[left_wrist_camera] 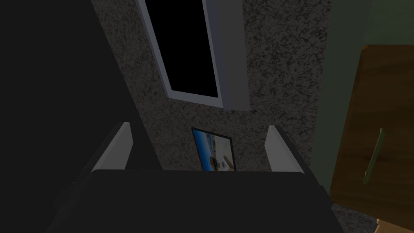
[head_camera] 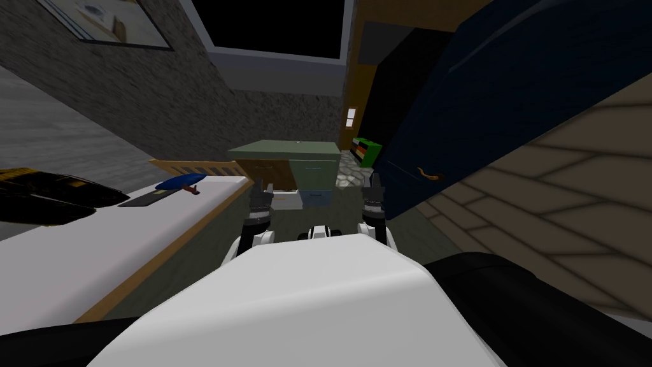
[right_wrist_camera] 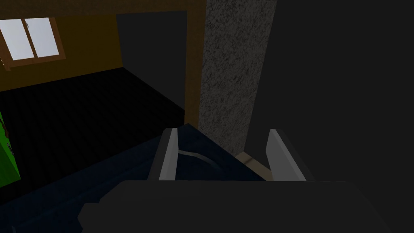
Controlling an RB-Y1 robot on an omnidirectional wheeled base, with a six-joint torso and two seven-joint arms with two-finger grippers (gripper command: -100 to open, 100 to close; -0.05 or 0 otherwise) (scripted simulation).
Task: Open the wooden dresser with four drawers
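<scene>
The dresser point(head_camera: 286, 153) stands ahead by the far wall, with a green top, a brown front and a grey-green front; a white front point(head_camera: 315, 198) sticks out lower down. My left gripper point(head_camera: 261, 190) is raised just before it, open with nothing between the fingers point(left_wrist_camera: 121, 149). Beside that gripper point(left_wrist_camera: 201, 150) shows a brown wooden front point(left_wrist_camera: 376, 121) with a thin green bar handle point(left_wrist_camera: 374, 155), apart from the fingers. My right gripper point(head_camera: 374, 188) is raised to the dresser's right, open point(right_wrist_camera: 222, 155) and empty, over a dark blue door.
A dark blue door point(head_camera: 484, 95) with a curved handle point(head_camera: 430, 173) stands open at the right. A long white surface with a wooden edge point(head_camera: 127, 236) runs along the left, holding a blue object point(head_camera: 180, 182) and black things point(head_camera: 44, 194). A green box point(head_camera: 368, 150) lies beyond the dresser.
</scene>
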